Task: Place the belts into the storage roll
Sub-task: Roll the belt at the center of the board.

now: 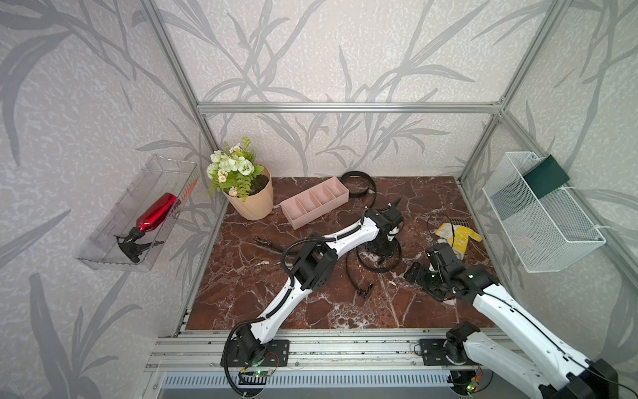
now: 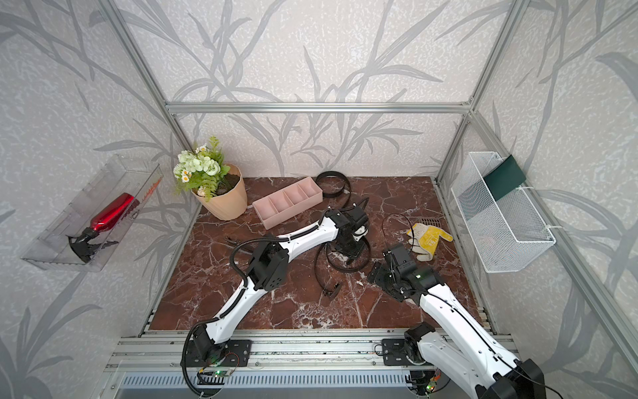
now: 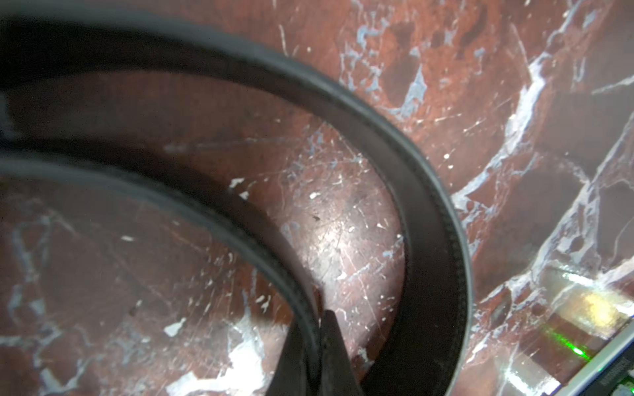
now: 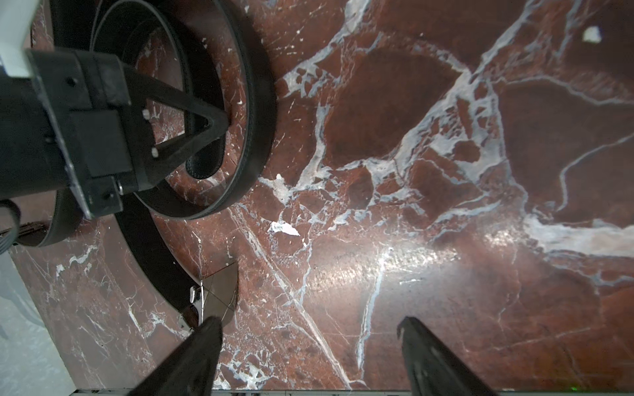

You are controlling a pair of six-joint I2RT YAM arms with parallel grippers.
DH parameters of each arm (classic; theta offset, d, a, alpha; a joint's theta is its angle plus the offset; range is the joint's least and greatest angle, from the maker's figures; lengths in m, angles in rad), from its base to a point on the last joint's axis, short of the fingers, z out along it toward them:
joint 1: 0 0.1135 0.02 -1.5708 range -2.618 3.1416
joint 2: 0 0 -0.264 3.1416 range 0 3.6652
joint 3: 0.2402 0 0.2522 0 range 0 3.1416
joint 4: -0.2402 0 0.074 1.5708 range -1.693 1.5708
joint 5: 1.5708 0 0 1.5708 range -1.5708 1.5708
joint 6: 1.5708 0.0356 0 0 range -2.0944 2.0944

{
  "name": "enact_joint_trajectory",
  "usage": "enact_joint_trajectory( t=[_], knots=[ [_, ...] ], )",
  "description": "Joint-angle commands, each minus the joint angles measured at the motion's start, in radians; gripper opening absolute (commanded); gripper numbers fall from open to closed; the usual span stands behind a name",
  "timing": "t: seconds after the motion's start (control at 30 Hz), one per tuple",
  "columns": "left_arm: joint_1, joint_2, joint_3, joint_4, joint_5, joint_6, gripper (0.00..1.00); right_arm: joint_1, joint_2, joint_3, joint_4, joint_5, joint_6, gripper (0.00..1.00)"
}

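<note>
A black belt (image 1: pixel 379 267) lies coiled in the middle of the marble table, and its tail runs forward to a buckle (image 1: pixel 366 292). My left gripper (image 1: pixel 381 249) points down into this coil. In the left wrist view it (image 3: pixel 315 329) is shut on the belt's inner turn (image 3: pixel 206 209), inside the outer turn (image 3: pixel 435 240). My right gripper (image 4: pixel 310 324) hovers open and empty over bare marble to the right of the coil (image 4: pixel 254 113), near the buckle (image 4: pixel 219 291). A second belt (image 1: pixel 359 179) loops behind the pink storage roll (image 1: pixel 321 214) at the back; its compartments show nothing inside.
A peach flowerpot (image 1: pixel 250 200) stands left of the storage roll. A yellow and white glove (image 1: pixel 455 236) lies at the right by a floor drain. A white mesh basket (image 1: pixel 538 214) hangs on the right wall. A clear bin with a red spray bottle (image 1: pixel 155 212) hangs on the left wall.
</note>
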Motion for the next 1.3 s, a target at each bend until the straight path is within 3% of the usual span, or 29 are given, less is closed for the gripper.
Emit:
enact_joint_trajectory(
  t=[0.0,0.17,0.37,0.73,1.07,1.27],
  knots=[
    [0.005,-0.021,-0.059,-0.098,-0.08,0.068,0.0,0.073,0.045,-0.01,0.073,-0.017,0.122,0.85],
    [0.046,-0.089,-0.178,-0.105,-0.142,0.174,0.0,0.25,0.157,-0.041,0.23,-0.006,0.422,0.91],
    [0.072,-0.166,-0.314,-0.046,-0.114,0.195,0.0,0.354,0.32,-0.021,0.317,0.051,0.559,0.9],
    [0.075,-0.221,-0.415,-0.002,-0.102,0.194,0.0,0.374,0.5,0.053,0.43,0.094,0.53,0.86],
    [0.086,-0.209,-0.396,-0.009,-0.092,0.199,0.0,0.431,0.472,0.122,0.347,0.145,0.484,0.85],
    [0.1,-0.206,-0.395,-0.019,-0.09,0.209,0.0,0.465,0.536,0.15,0.36,0.125,0.477,0.85]
  ],
)
